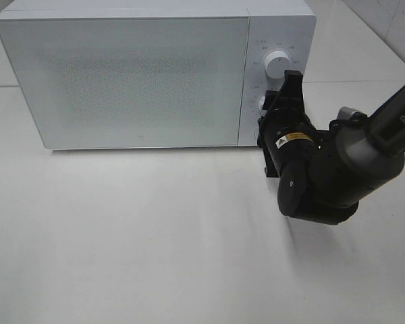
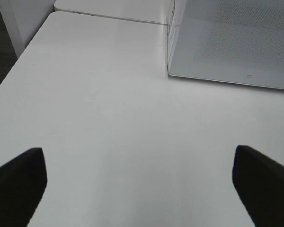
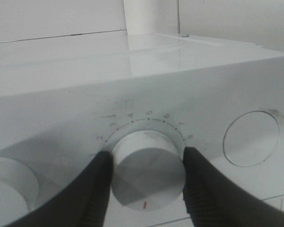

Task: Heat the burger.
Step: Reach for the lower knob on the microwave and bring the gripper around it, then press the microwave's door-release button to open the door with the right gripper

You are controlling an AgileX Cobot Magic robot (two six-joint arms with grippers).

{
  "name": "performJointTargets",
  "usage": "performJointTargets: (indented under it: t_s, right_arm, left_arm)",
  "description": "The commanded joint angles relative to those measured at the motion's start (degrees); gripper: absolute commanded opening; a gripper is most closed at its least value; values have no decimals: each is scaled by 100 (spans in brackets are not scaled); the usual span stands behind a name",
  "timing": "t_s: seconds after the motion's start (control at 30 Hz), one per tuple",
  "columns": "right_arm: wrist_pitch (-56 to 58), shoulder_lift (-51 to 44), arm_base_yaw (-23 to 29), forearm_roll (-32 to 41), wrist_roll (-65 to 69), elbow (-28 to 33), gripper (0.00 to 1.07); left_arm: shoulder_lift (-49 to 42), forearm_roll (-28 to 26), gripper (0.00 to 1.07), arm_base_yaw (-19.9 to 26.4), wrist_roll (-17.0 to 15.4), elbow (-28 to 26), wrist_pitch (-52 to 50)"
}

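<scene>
The microwave (image 1: 121,74) is shut, burger unseen, probably inside; right fingers (image 3: 97,189) clamp the lower dial (image 3: 146,177), left fingers (image 2: 19,177) spread apart; the dial is turned, letting go of it remains.

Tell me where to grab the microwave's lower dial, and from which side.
Grip the lower dial by its round side wall, coming straight at the control panel from the front. It is a short cylinder standing proud of the panel, and its flat face gives no hold. Put one jaw on each side. The right gripper sits so, jaws flanking the dial.
</scene>
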Motion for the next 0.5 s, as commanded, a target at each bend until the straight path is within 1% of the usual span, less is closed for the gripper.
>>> performJointTargets:
  t_s: [0.03, 0.07, 0.1, 0.13, 0.17, 0.2, 0.23, 0.27, 0.33, 0.4, 0.43, 0.47, 0.5]
  right_arm:
    - [-1071, -46, -80, 92, -178, -183, 47]
    - [-1071, -46, -80, 120, -212, -178, 52]
    - [-1071, -63, -80, 126, -235, -149, 58]
    - [-1071, -63, -80, 126, -235, -149, 58]
    - [-1066, -80, -80, 126, -246, -109, 62]
    - [-1060, -138, -80, 115, -258, -11, 68]
    - [-1060, -138, -80, 115, -258, -11, 68]
    - [-1037, -218, -74, 97, -269, 115, 72]
    - [-1008, -264, -63, 69, -315, 189, 74]
    - [-985, -407, -63, -160, -544, 390, 75]
    - [-985, -407, -63, -160, -544, 390, 75]
    - [-951, -504, -63, -424, -710, 533, 75]
    - [-888, -550, -63, -527, -751, 590, 75]
  left_arm:
    - [-86, -6, 100, 17, 11, 6, -57]
    - [-86, -6, 100, 17, 11, 6, -57]
    - [-86, -6, 100, 17, 11, 6, -57]
    - [-86, -6, 100, 17, 11, 6, -57]
    - [-86, -6, 100, 17, 11, 6, -57]
    - [-86, -6, 100, 17, 11, 6, -57]
    - [-86, -6, 100, 17, 11, 6, -57]
    - [-86, -6, 100, 17, 11, 6, -57]
    - [-86, -6, 100, 17, 11, 6, -57]
    - [-86, -6, 100, 17, 11, 6, -57]
    - [-86, -6, 100, 17, 11, 6, -57]
    - [-86, -6, 100, 17, 11, 6, -57]
    - [-86, -6, 100, 17, 11, 6, -57]
